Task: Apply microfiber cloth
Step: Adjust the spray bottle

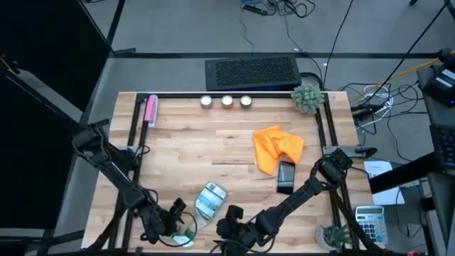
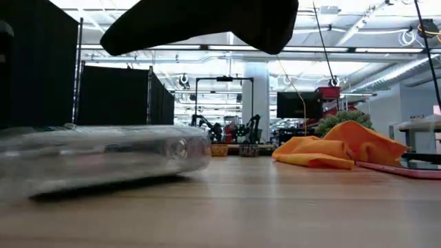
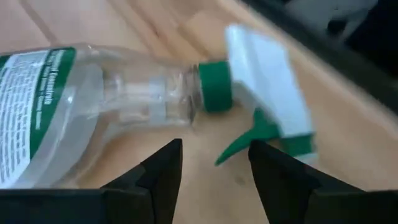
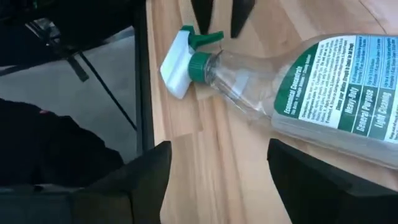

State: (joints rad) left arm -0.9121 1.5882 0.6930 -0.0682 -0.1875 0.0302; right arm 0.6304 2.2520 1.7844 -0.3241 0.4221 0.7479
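The orange microfiber cloth (image 1: 277, 148) (image 2: 337, 151) lies crumpled on the table, right of centre. A black smartphone (image 1: 286, 176) lies flat just in front of it. A clear spray bottle (image 1: 208, 201) (image 3: 93, 93) (image 4: 311, 87) lies on its side near the front edge, its white-and-green spray head (image 3: 267, 93) (image 4: 180, 59) toward the near left. My left gripper (image 1: 178, 226) (image 3: 214, 168) stands open just short of the bottle's neck and touches nothing. My right gripper (image 1: 226, 227) (image 4: 214, 174) is open beside the bottle at the near edge, far from the cloth.
A pink stick (image 1: 151, 110) lies at the far left. Three small round lights (image 1: 226, 101) and a small plant (image 1: 307, 97) stand along the far edge. Black frame rails (image 1: 135, 135) run down both table sides. Bare wood lies between the bottle and the cloth.
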